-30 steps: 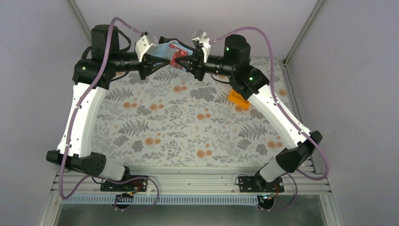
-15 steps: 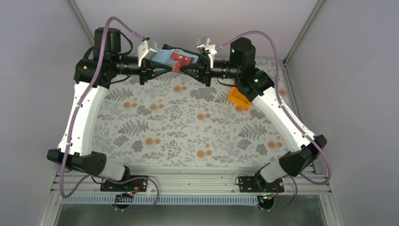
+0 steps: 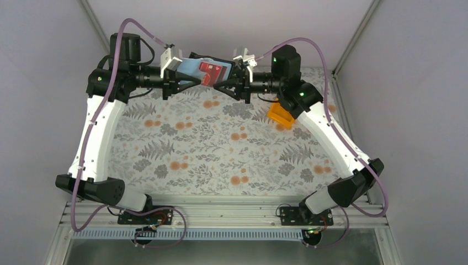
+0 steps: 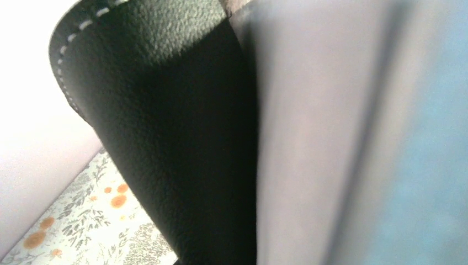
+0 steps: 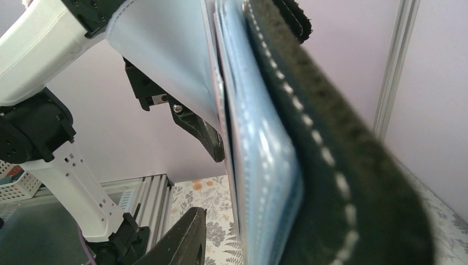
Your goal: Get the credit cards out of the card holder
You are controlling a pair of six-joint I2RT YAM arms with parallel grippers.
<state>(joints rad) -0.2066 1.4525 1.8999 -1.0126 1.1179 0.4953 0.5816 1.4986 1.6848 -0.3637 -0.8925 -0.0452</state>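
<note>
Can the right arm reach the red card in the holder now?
Likely yes: the left tool holds the card holder aloft, red card exposed, right tool at its edge.

One card holder (image 3: pixel 189 65), one red card (image 3: pixel 212 69) showing, one orange bin (image 3: pixel 278 117), two arms (image 3: pixel 95 138) (image 3: pixel 334 141).

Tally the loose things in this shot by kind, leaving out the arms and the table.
Wallet: 1
Red card showing in it: 1
Orange bin: 1
Total: 3
</note>
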